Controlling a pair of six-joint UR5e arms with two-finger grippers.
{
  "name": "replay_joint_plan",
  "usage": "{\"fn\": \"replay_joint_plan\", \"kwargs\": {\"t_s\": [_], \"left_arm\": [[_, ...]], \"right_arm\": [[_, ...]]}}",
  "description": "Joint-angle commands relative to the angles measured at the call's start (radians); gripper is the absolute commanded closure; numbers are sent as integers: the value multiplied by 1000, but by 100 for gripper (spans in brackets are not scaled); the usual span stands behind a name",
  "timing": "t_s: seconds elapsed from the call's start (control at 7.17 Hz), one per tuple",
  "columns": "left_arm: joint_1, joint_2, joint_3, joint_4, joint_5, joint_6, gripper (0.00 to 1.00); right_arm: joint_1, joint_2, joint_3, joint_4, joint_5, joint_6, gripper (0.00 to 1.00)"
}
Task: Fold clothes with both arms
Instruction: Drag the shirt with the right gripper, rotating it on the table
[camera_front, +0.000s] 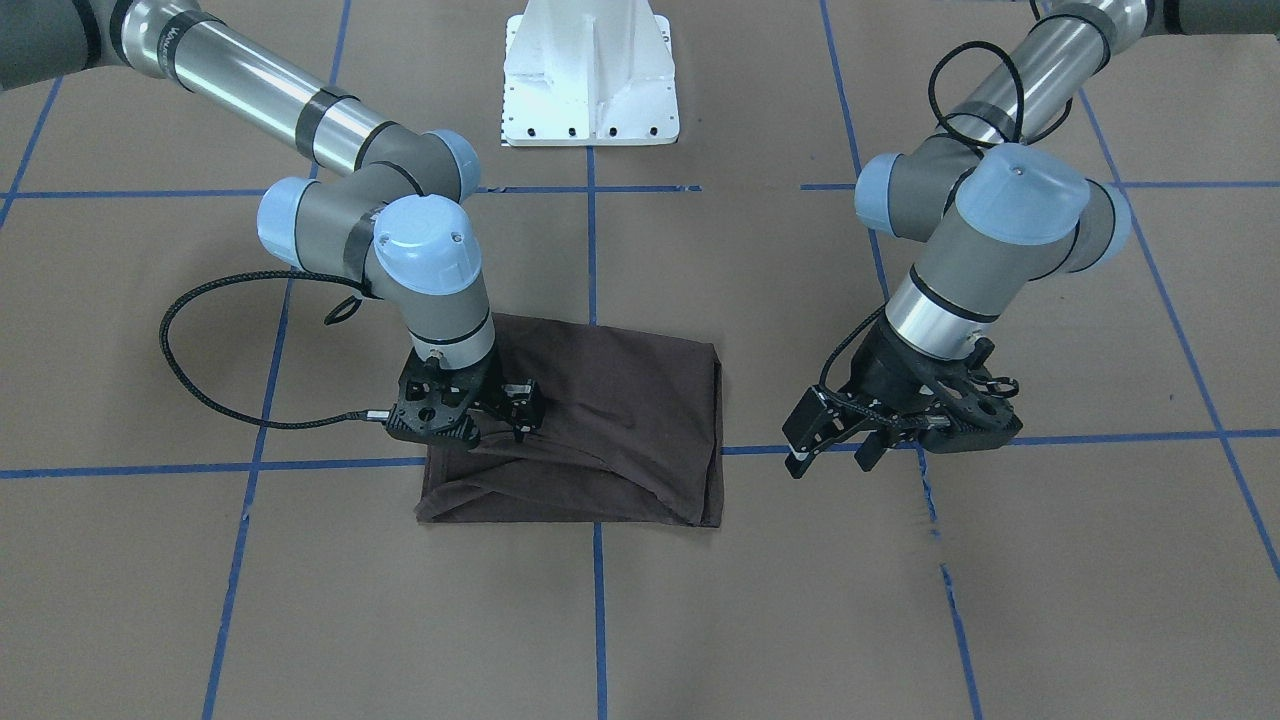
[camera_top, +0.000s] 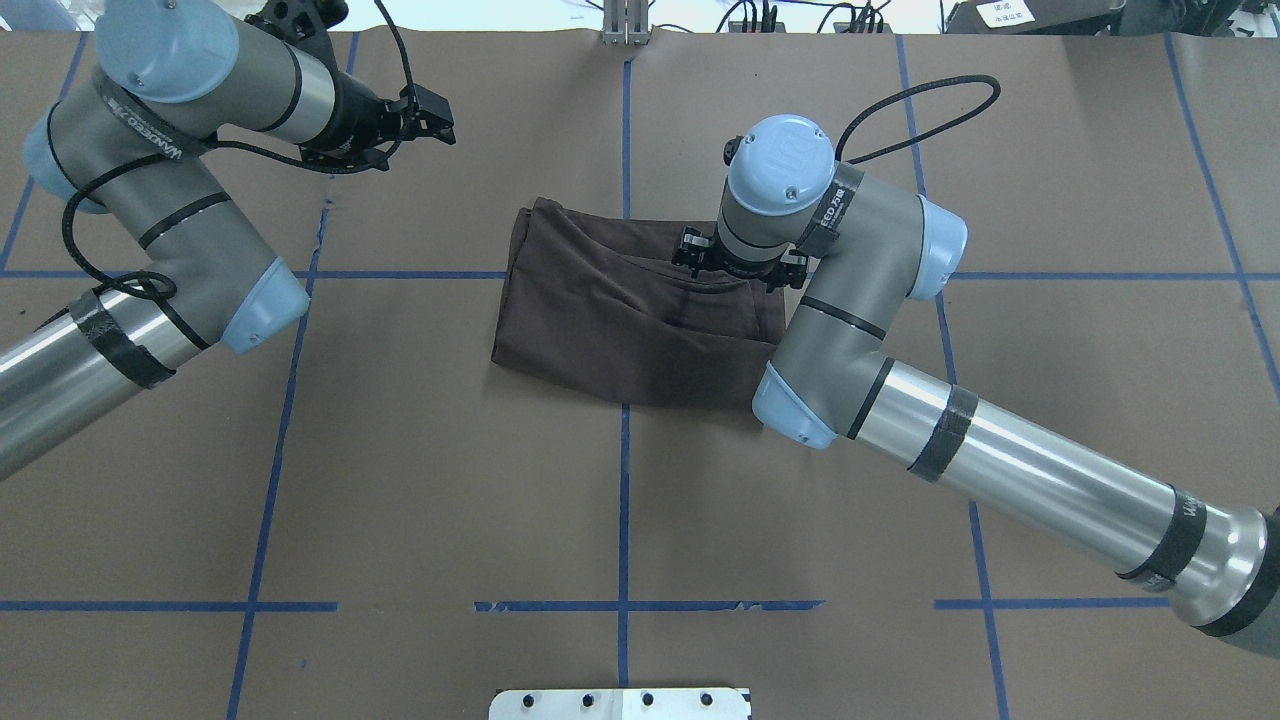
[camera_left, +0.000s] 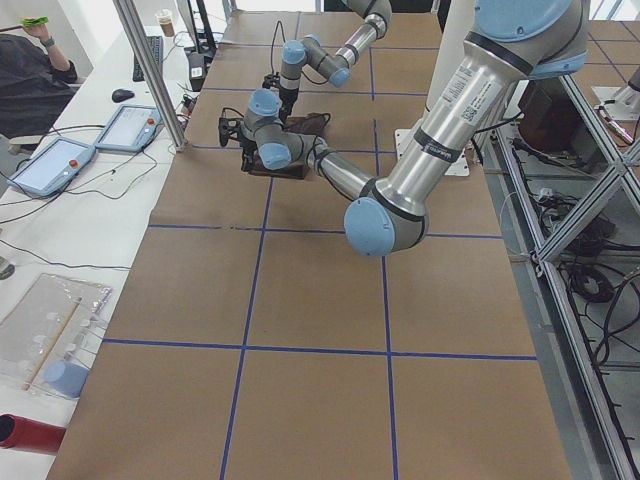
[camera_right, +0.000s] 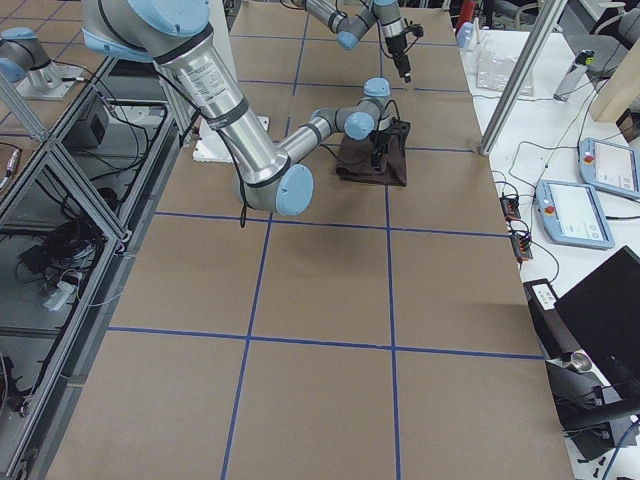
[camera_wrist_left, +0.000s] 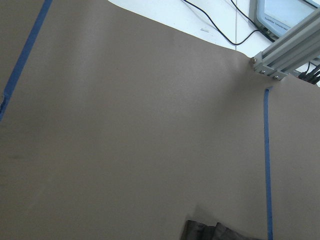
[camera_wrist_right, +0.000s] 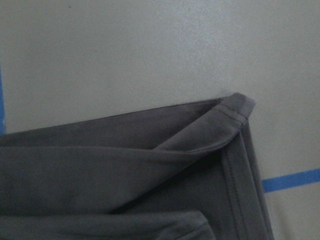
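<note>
On the worktop (camera_front: 640, 620) our right end effector (camera_front: 507, 412) moves over the shirt (camera_front: 620, 420), open; left end effector (camera_front: 835, 455) hovers clear, spread.

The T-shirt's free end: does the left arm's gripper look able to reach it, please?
Probably yes: the left gripper hangs open beside the T-shirt, with only table between them; the right gripper is at the opposite end.
</note>
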Motion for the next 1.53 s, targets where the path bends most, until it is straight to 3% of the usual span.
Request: {"fn": "replay_joint_plan", "kwargs": {"t_s": [0.0,0.28,0.42,0.7,0.84,1.39], "left_arm": [[-9,3,-2,-1,-34,-5,9],[-11,4,-2,-1,-35,-5,9],[-14,10,-2,-3,-35,-4,9],[-14,10,-2,-1,-35,-4,9],[-14,10,-2,-1,-35,-4,9],[-15,10,-2,-1,-35,-4,10]], "right_arm": [[-2,-28,0,8,-3,-39,0],[-2,-26,-5,8,-4,-47,4],[-2,-26,-6,10,-3,-45,18],[-2,-25,-17,13,0,-47,82],[-2,-28,-17,28,2,-45,100],[1,-23,-11,34,2,-42,100]]}}
